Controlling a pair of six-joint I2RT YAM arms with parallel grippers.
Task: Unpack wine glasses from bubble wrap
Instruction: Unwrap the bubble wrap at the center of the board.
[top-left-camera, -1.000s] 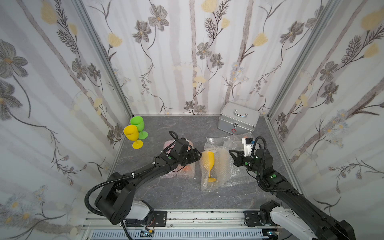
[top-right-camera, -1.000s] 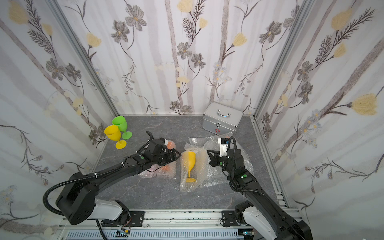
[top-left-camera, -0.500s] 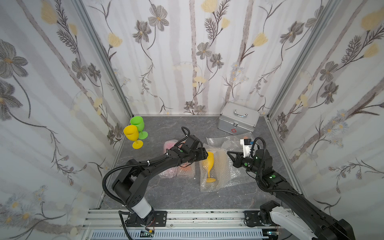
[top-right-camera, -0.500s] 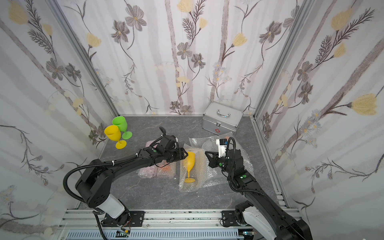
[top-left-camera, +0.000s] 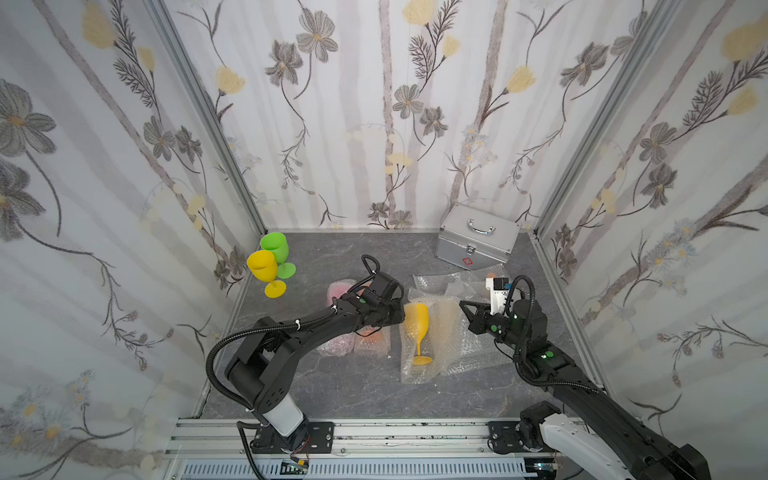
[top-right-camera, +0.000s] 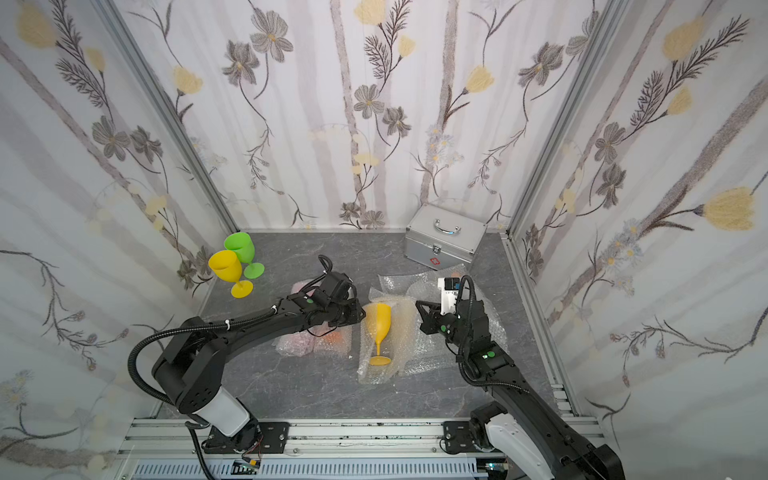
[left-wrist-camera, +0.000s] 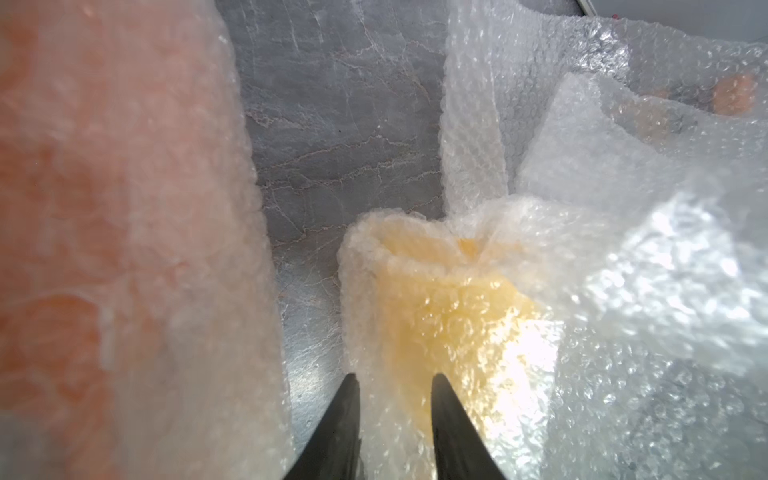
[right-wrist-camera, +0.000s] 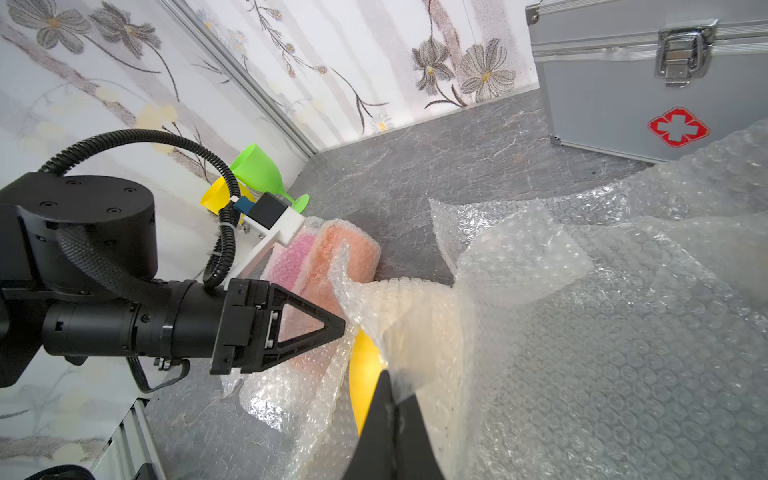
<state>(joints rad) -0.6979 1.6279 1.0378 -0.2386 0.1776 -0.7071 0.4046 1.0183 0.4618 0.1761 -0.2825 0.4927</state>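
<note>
Step in hand: freeing the third glass. The bubble wrap sheet (top-left-camera: 455, 336) lies opened under the amber goblet (top-left-camera: 417, 322), which lies on its side with a fold against its bowl. Two wrapped rolls, orange (right-wrist-camera: 345, 245) and pink (right-wrist-camera: 291, 253), lie just beside the goblet. The left gripper (left-wrist-camera: 392, 376) sits at the goblet's rim, jaws narrow astride that fold; we cannot tell whether they bite. The right gripper (right-wrist-camera: 390, 376), opposite, is closed, pinching the sheet's edge. Next, we judge: peel the fold clear, then grasp the bowl.
</note>
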